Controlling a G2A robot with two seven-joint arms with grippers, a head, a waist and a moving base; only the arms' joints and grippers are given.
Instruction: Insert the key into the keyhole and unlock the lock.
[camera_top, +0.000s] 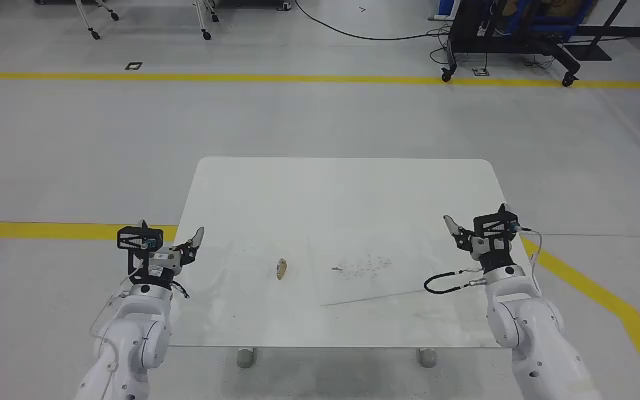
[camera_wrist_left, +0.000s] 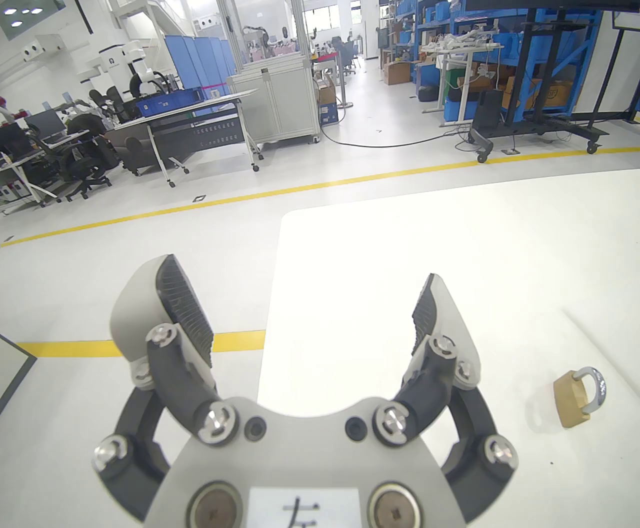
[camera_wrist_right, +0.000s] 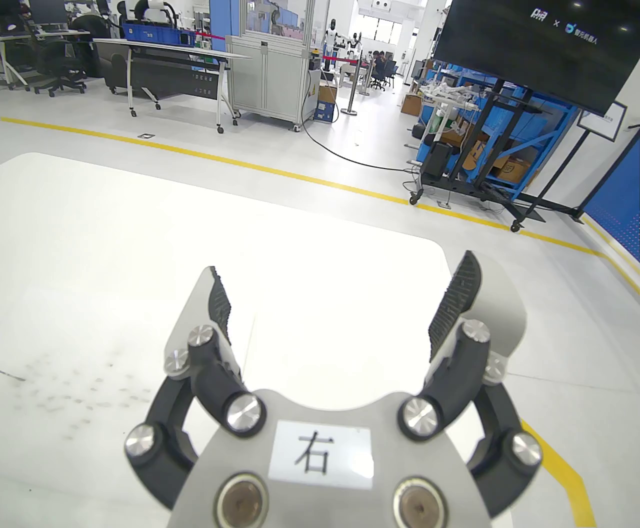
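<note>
Nearest the lens in the left wrist view, the left gripper (camera_wrist_left: 300, 280) stood wide, its ribbed black pads (camera_wrist_left: 182, 305) far apart with nothing between them. From above, this left gripper (camera_top: 172, 234) hung at the left edge of the white table (camera_top: 340, 190), partly over the floor. The right gripper (camera_wrist_right: 340, 270) was spread just as wide and held nothing. In the top view the right gripper (camera_top: 478, 222) hung over the table's right edge, with a black cable (camera_top: 445, 284) looping beside its wrist.

A brass padlock (camera_top: 281, 267) lay on its side on the tabletop, toward the front edge and somewhat left of the middle. It sat between the two grippers, nearer the left one and touching neither. In the left wrist view the padlock (camera_wrist_left: 575, 397) showed a gold-coloured body and a silvery shackle (camera_wrist_left: 596, 387) curving off one end.

A patch of grey smudges (camera_top: 362, 265) marked the table surface just to the right of the padlock. The same smudges (camera_wrist_right: 65, 390) showed off to one side of the right gripper.
</note>
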